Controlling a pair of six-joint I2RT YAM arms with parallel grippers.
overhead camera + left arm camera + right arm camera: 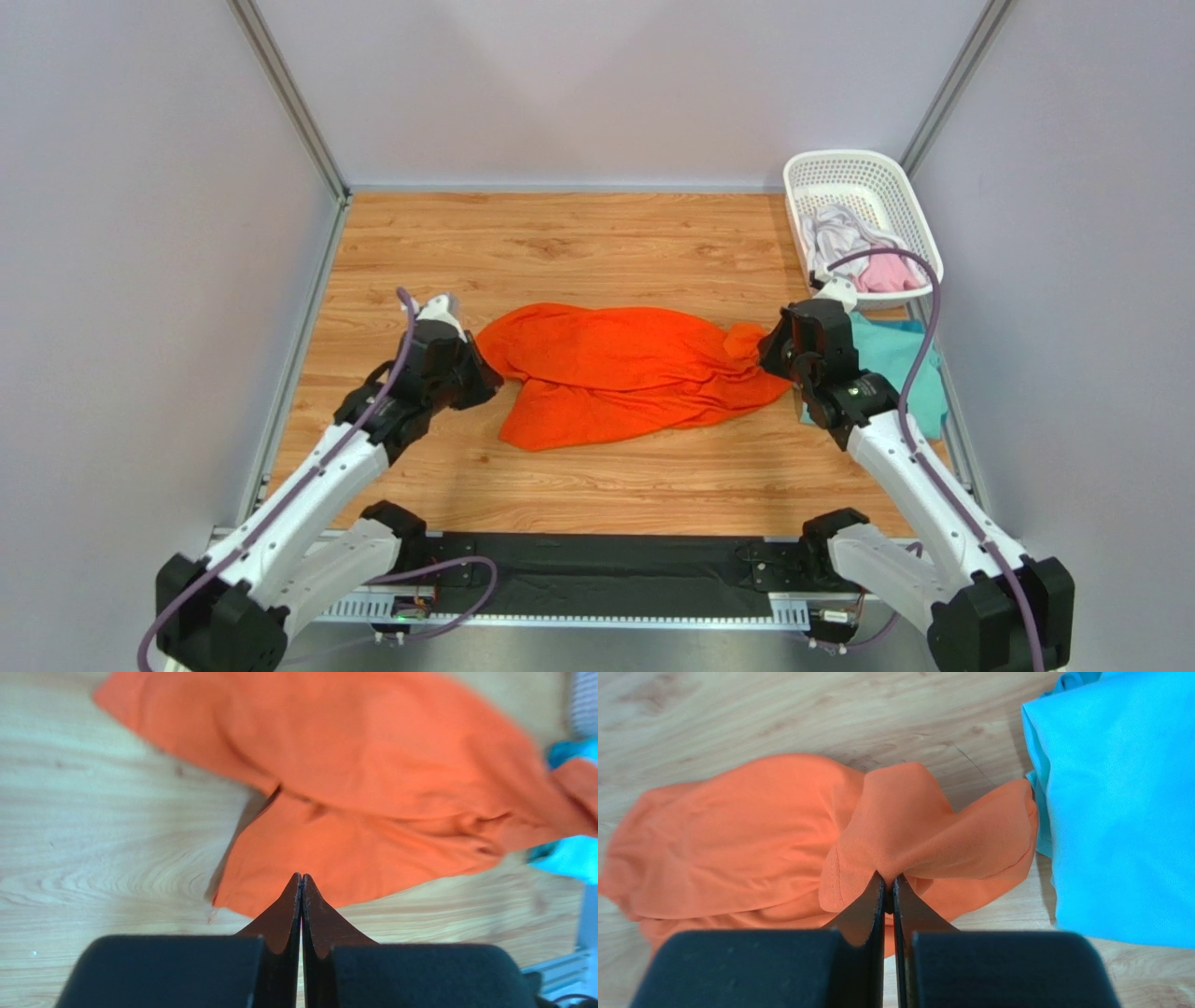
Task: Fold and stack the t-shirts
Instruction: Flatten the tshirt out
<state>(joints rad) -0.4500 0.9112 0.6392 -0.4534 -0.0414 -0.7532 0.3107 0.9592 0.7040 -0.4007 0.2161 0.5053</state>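
Wood table, orange tee mid-table. R wrist cam: right gripper pinched on its end, teal tee alongside. L wrist cam: left gripper fingers together, grip on cloth unclear. Top cam only: basket.

orange t-shirt, teal t-shirt, white basket

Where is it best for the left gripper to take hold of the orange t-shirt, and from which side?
Probably grip the loose corner of the orange t-shirt nearest the left gripper. It lies flat as a thin point on the table, so open the shut fingers and slide in low from the left. The right gripper pinches the other end.
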